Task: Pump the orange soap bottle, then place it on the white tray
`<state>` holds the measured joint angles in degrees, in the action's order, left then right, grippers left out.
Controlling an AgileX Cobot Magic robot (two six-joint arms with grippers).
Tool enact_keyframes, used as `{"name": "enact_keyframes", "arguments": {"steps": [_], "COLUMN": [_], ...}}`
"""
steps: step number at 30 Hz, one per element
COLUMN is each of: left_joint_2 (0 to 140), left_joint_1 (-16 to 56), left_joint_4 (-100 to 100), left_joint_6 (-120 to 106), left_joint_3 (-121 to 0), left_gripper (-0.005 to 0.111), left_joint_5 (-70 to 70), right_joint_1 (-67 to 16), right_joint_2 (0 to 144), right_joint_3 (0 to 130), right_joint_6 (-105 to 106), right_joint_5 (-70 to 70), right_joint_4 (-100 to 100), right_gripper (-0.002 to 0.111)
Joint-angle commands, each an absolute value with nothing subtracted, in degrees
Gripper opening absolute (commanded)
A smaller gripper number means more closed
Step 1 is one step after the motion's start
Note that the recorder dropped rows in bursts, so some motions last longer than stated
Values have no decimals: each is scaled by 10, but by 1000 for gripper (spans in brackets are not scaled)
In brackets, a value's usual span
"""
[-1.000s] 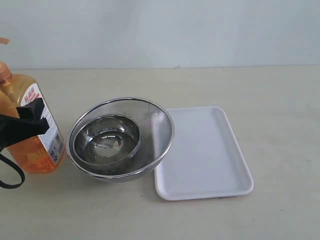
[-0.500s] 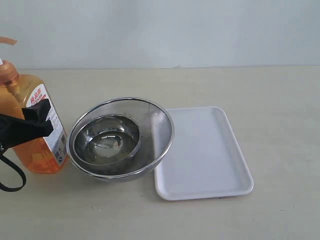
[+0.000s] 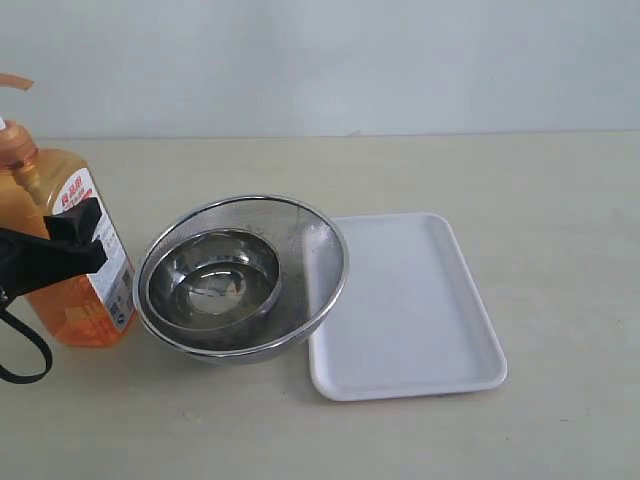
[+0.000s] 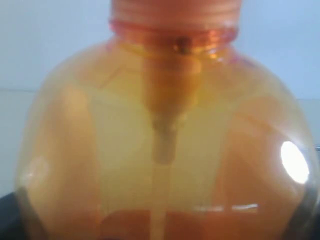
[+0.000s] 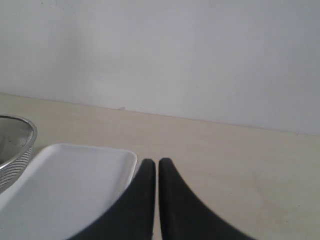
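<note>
Left hand [image 3: 76,238] is clamped on the orange soap bottle [image 3: 72,318]. One black finger lies across the label side, and the left wrist view is filled edge to edge with the bottle's shoulder and dip tube. The bottle is at the far left of the counter [image 3: 560,200] with its long axis upright. I can't tell whether the base is touching the counter or just off it. The pump head [image 3: 12,82] is at the top and partly cut off by the frame edge.

Right hand [image 5: 158,167] is clenched and holds nothing. It isn't in the exterior view; its own camera puts it near the white tray [image 3: 405,300], well away from the bottle.

Key geometry:
- The tray lies to the right of the bottle in the exterior view.
- The mesh strainer bowl [image 3: 318,250], with a smaller steel bowl [image 3: 212,280] nested in it, sits directly between them. The strainer rim overlaps the tray's far-left corner.

My read:
- The left hand holds the body, so the pump press has to come straight down along the bottle's axis, likely from the right hand reaching across.
- The transfer to the tray then needs to go over the bowls, not around them, and the bottle should stay upright.
</note>
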<state>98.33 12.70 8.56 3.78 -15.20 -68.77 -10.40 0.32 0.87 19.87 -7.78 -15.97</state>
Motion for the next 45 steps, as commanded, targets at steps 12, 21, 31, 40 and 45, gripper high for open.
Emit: {"name": "enact_keyframes", "arguments": {"steps": [12, 21, 31, 40, 45], "left_joint_2": [983, 983, 983, 983, 983], "left_joint_1": [132, 132, 132, 132, 132], "left_joint_4": [77, 77, 77, 77, 77], "left_joint_6": [57, 57, 57, 57, 57], "left_joint_3": [-153, -153, -153, -153, -153], "left_gripper": [5, 5, 5, 5, 5], "left_joint_5": [-675, -676, -676, -675, -676], "right_joint_1": [-103, -103, -103, -103, -103], "right_joint_2": [0, 0, 0, 0, 0], "right_joint_3": [0, 0, 0, 0, 0], "right_joint_6": [177, 155, 155, 155, 155], "right_joint_5": [-145, -189, -189, -158, -158], "right_joint_4": [-144, -145, -145, -266, -266], "right_gripper": [0, 0, 0, 0, 0]}}
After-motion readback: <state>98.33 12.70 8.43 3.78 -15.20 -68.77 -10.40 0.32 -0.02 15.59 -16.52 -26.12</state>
